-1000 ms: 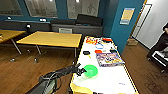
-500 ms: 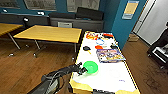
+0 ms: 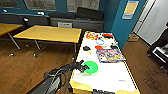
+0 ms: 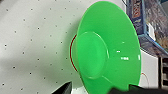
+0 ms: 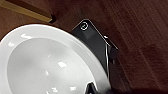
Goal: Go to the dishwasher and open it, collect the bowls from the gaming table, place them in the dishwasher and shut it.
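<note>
A: Green plastic, that is the bowl (image 3: 90, 67); it sits on the white gaming table (image 3: 110, 77), near the table's front left edge.

B: And the left gripper (image 3: 83, 67)?

A: It is at the bowl's left rim, with the bowl lying to its right. If the fingers are closed, I cannot tell.

B: The right gripper?

A: A white bowl (image 5: 47, 65) shows close by its camera; its grip I cannot tell.
</note>
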You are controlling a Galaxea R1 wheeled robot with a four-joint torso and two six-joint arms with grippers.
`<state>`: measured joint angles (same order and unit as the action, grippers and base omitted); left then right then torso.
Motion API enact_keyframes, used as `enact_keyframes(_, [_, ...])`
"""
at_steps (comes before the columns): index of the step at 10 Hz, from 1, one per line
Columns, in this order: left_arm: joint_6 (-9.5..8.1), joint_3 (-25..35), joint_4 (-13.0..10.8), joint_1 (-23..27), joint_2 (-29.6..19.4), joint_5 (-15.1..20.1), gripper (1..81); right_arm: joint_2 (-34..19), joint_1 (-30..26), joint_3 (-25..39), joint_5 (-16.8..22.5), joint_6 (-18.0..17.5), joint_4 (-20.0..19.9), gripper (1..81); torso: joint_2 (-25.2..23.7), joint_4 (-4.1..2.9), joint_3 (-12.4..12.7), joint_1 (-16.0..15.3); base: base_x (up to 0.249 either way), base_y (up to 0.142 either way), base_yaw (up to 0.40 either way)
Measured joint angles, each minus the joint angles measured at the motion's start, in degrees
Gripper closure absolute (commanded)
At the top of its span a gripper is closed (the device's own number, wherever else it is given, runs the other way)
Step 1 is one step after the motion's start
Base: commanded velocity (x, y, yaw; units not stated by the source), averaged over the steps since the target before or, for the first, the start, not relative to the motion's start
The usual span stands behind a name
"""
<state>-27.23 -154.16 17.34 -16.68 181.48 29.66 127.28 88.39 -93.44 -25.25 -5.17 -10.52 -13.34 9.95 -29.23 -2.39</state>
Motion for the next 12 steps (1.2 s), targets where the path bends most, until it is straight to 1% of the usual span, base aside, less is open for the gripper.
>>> enact_keyframes(1, [-1.18, -1.74, -0.02, 0.01, -0.04, 0.02, 1.0, 0.34, 0.0, -0.05, 0.06, -0.04, 0.0, 81.1, 0.0, 0.0, 0.0, 0.0, 0.0, 0.0, 0.0])
enact_keyframes(3, [-1.68, -6.39, -0.15, -0.62, -0.09, -0.04, 1.0, 0.37, -0.02, -0.11, 0.02, -0.2, 0.0, 81.1, 0.0, 0.0, 0.0, 0.0, 0.0, 0.0, 0.0])
enact_keyframes(4, [-2.45, -8.24, -0.89, -1.21, -0.2, 0.05, 1.0, 0.39, -0.13, -0.11, 0.11, -0.2, 0.0, 81.1, 0.0, 0.0, 0.0, 0.0, 0.0, 0.0, 0.0])
enact_keyframes(5, [-2.61, -9.02, -2.1, -1.32, -0.24, 0.07, 1.0, 0.41, -0.41, -0.11, 0.15, -0.21, 0.02, 81.1, 0.0, 0.0, 0.0, 0.0, 0.0, 0.0, 0.0])
enact_keyframes(8, [-2.76, -9.05, -4.74, -2.84, -0.2, -0.06, 1.0, 0.91, -0.96, -0.46, 0.67, -0.23, 0.02, 81.1, 0.0, 0.0, 0.0, 0.0, 0.0, 0.0, 0.0])
enact_keyframes(10, [-2.78, -8.83, -5.49, -3.5, -0.17, 0.18, 1.0, 1.71, -1.22, -1.55, 1.68, -0.28, 0.02, 81.1, 0.0, 0.0, -0.02, 0.0, 0.0, 0.0, 0.0])
enact_keyframes(12, [-2.78, -8.55, -6.49, -2.47, -0.15, 0.21, 1.0, 1.71, -1.27, -1.73, 1.72, -0.39, 0.02, 81.1, 0.0, 0.0, -0.02, 0.0, 0.0, 0.0, 0.0])
